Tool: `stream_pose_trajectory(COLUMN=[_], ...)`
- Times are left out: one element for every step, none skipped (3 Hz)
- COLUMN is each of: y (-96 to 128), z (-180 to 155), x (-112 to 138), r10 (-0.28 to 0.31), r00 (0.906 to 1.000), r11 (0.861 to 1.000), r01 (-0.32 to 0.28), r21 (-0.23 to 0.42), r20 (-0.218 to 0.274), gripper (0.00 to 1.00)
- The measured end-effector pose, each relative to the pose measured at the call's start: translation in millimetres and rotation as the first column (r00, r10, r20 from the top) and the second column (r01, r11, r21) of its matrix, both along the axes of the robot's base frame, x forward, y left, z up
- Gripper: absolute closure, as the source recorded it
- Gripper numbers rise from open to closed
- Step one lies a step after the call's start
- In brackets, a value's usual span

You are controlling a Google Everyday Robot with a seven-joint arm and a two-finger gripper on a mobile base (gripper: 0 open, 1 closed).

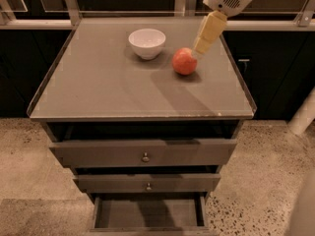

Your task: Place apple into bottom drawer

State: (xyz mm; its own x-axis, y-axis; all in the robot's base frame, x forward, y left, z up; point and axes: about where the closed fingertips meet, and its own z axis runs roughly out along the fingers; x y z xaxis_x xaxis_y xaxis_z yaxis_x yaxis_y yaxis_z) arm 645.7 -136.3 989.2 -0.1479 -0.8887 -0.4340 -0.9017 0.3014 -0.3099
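Note:
The apple (184,61), orange-red and round, sits on the grey cabinet top (113,87), right of centre. My gripper (201,49) comes down from the upper right, and its cream tip is well above the apple, not touching it. The bottom drawer (147,213) is pulled out at the foot of the cabinet, a shallow grey-brown tray with nothing in it.
A white bowl (146,42) stands on the top, left of the apple. The two upper drawers (142,153) with round knobs are pulled out a little. A rail and dark cabinets run behind. A white arm part (304,113) shows at the right edge.

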Motion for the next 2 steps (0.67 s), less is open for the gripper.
stream_pose_trajectory(y=[0.6, -3.4], z=[6.2, 1.5], x=[21.6, 21.1], r10=[-0.006, -0.047], r00=[0.9995, 0.9985], r11=[1.000, 0.999], r01=[0.005, 0.047], r21=[0.026, 0.019], r20=[0.030, 0.029], gripper=[0.00, 0.00])
